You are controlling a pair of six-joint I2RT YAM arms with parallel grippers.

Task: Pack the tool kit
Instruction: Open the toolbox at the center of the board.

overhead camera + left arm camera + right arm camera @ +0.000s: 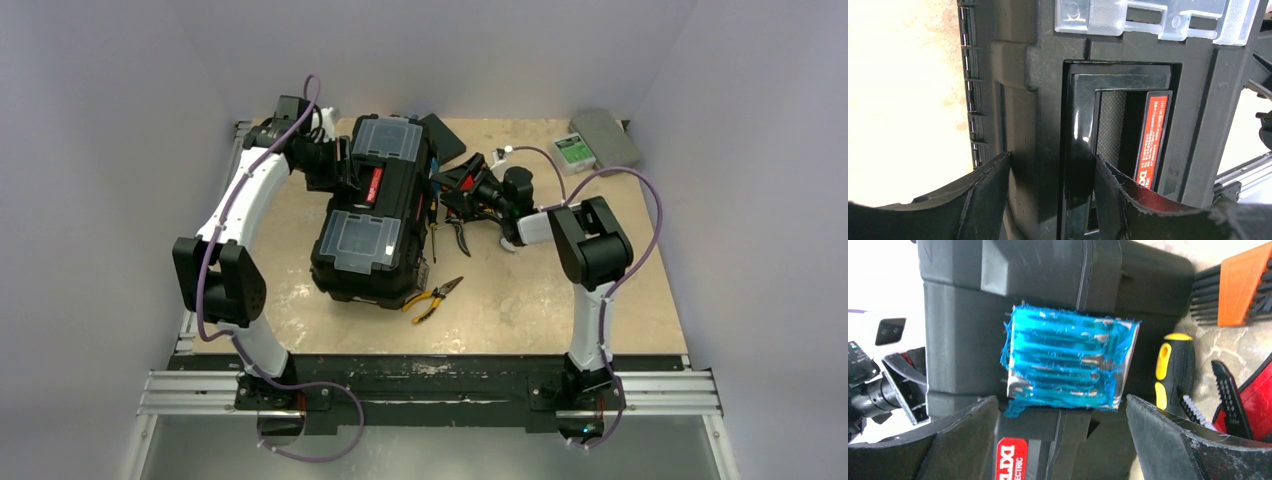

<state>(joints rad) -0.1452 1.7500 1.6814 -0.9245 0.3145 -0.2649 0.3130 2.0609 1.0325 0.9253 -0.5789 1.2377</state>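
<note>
The tool kit (375, 210) is a black toolbox with two clear-lidded compartments, lying closed mid-table. My left gripper (335, 175) reaches over its left edge. In the left wrist view its fingers press on the lid's rim and the glossy black handle bar (1080, 125), beside the red label (1153, 135). My right gripper (455, 190) stands open at the box's right side, its jaws (1060, 410) facing a blue-taped latch (1070, 360) without touching it. Yellow-handled pliers (432, 298) lie in front of the box. Red-handled pliers (460, 232) and a yellow-black screwdriver (1173, 370) lie to its right.
A small flat black box (442, 135) lies behind the toolbox. A grey case (605, 135) and a green-labelled device (573, 150) sit at the back right corner. An orange holder with black bits (1243, 275) lies near the right gripper.
</note>
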